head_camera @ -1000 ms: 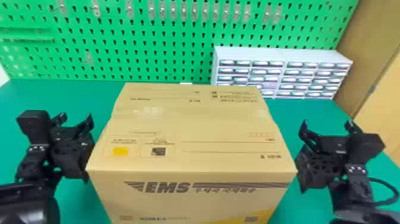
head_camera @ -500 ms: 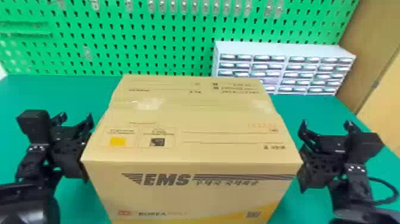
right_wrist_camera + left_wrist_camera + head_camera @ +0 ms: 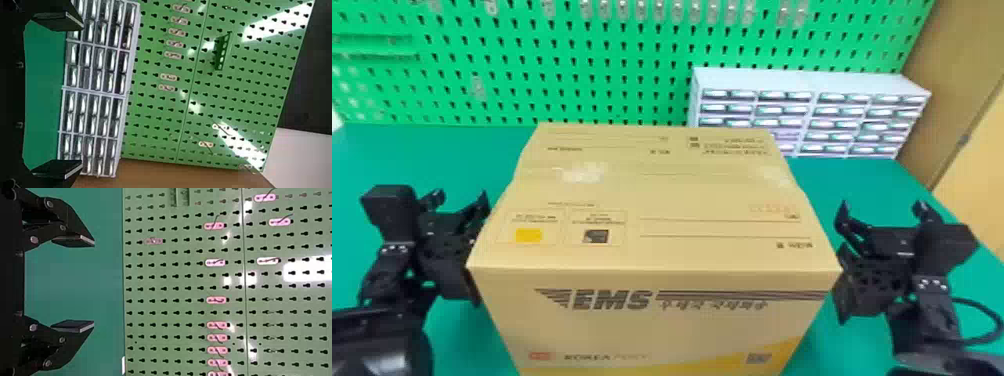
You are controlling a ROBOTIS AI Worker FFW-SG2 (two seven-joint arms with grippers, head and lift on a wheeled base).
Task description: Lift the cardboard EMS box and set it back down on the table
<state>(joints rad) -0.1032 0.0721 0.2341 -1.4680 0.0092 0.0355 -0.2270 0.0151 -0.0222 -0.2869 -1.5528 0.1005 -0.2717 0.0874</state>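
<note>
The cardboard EMS box point(image 3: 652, 220) sits between the two arms in the head view, its closed, taped top upright and its printed front facing me. Its underside is hidden, so I cannot tell whether it touches the table. Beside its left wall is my left gripper point(image 3: 459, 205), and by its right wall my right gripper point(image 3: 882, 212); contact is unclear on both sides. Both have their fingers pointing away towards the pegboard. In its own wrist view the left gripper point(image 3: 92, 284) is open around nothing, and the right gripper point(image 3: 82, 96) likewise stands open.
Green table point(image 3: 452, 155) surface extends around the box and arms. A white drawer unit point(image 3: 812, 85) stands behind the box on the right, against the green pegboard point(image 3: 557, 65). A brown panel point(image 3: 947, 65) rises at the right side. A cable loops by the right wrist.
The box looks larger and nearer between the arms, its front top edge higher in the head view. Pegboard and drawer unit have shifted slightly upward too; both arms keep their places in that view.
</note>
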